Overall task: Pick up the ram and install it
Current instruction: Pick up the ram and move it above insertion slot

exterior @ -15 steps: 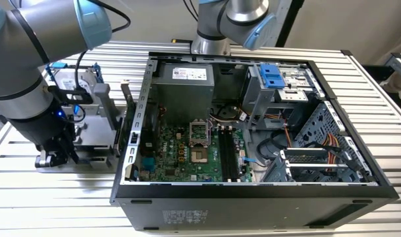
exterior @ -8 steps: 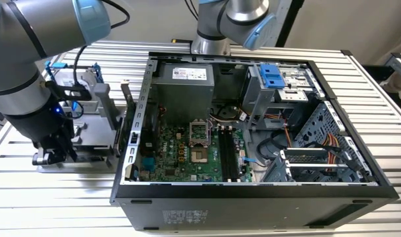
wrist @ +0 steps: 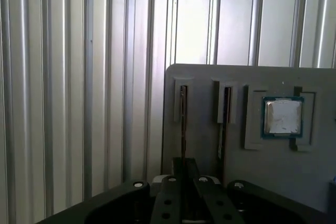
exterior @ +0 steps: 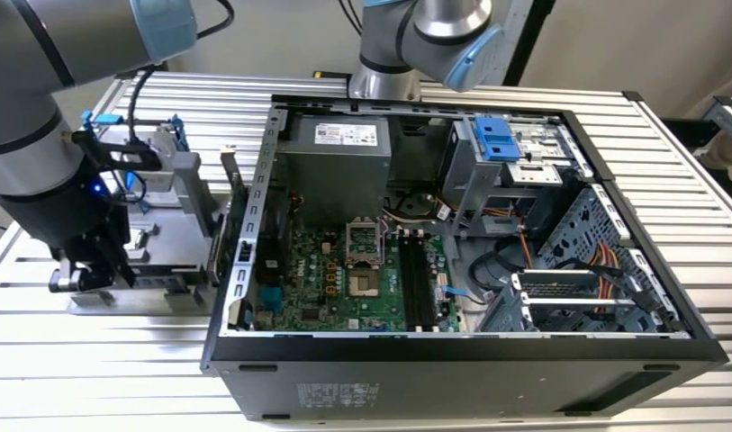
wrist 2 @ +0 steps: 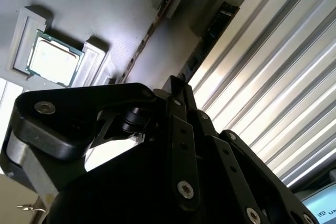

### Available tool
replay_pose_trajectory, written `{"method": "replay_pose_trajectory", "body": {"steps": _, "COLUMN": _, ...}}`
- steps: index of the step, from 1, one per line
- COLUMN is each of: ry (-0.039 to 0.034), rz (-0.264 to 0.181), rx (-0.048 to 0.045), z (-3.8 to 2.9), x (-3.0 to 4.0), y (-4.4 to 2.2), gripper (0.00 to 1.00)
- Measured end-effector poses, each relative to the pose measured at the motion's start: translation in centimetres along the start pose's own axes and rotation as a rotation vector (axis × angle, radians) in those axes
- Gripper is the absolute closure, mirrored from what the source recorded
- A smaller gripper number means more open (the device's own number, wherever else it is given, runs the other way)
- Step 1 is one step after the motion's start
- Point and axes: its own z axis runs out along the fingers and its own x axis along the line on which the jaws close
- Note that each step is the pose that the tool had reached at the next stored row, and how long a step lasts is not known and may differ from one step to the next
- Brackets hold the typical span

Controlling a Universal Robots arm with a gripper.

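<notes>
While an open computer case (exterior: 462, 382) is sitting on the slatted metal surface (exterior: 102, 378), the arm is reaching down at the exterior view's left of it, and its hand (exterior: 84, 274) is hanging low near the case's outer wall. In the first wrist view the ram (wrist: 182, 111), a thin stick seen edge-on, is standing upright in a slot of a grey tray (wrist: 210, 80), and the hand is sitting in line with it; the hand is clamping the stick. A second stick (wrist: 226, 108) is standing in the neighbouring slot, and a square silver processor chip (wrist: 283, 116) is lying in a recess just beside that. Inside the case, the motherboard's (exterior: 329, 279) long black slots (exterior: 416, 279) are running side by side.
</notes>
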Motion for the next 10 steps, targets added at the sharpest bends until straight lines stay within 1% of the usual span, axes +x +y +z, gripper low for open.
{"method": "replay_pose_trajectory", "body": {"steps": 6, "ry": -0.0001, "rz": 0.0, "rx": 0.0002, "z": -1.2, "x": 0.02, "y": 0.0, "gripper": 1.0}}
{"method": "replay_pose_trajectory", "body": {"steps": 10, "ry": 0.0001, "rz": 0.0, "rx": 0.0006, "z": -1.84, "x": 0.04, "y": 0.01, "gripper": 1.0}}
